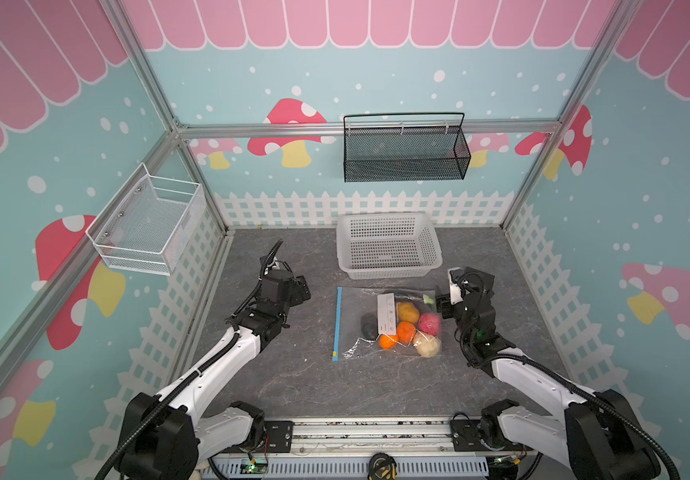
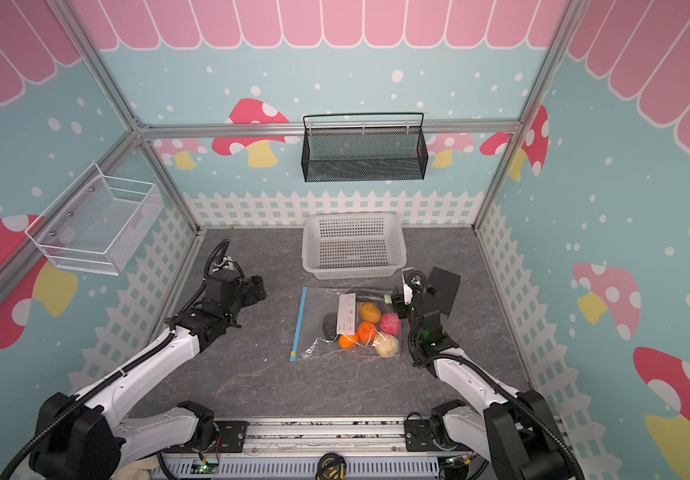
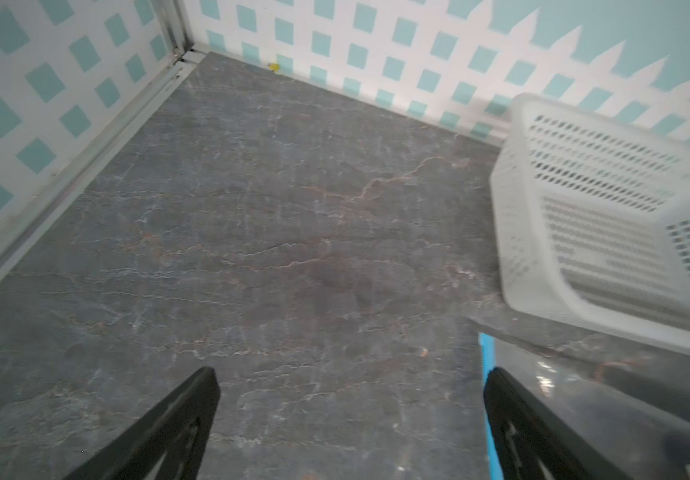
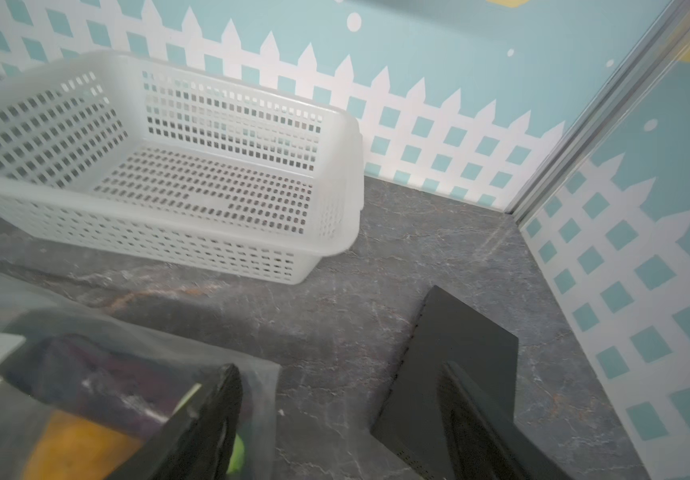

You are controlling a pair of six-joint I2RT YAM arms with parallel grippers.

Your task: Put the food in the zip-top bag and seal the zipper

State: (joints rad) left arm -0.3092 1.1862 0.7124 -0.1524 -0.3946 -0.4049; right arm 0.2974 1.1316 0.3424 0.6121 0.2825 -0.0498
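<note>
Where both top views take in the table [image 1: 293, 382], the zip-top bag [image 1: 353, 305] lies flat just near of the white basket [image 1: 389, 272], with the food [image 1: 407, 328] inside toward its right and the zipper [image 1: 338, 324] along its left edge. Left wrist view: my left gripper [image 3: 351, 374] stands wide and empty, the zipper beside one finger. Right wrist view: my right gripper [image 4: 339, 370] is spread and empty, one finger over the bag's far right corner.

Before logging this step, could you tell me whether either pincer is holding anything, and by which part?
Nothing is held: the left pincer and the right pincer both stand open and empty; the zip-top bag lies ungripped.
</note>
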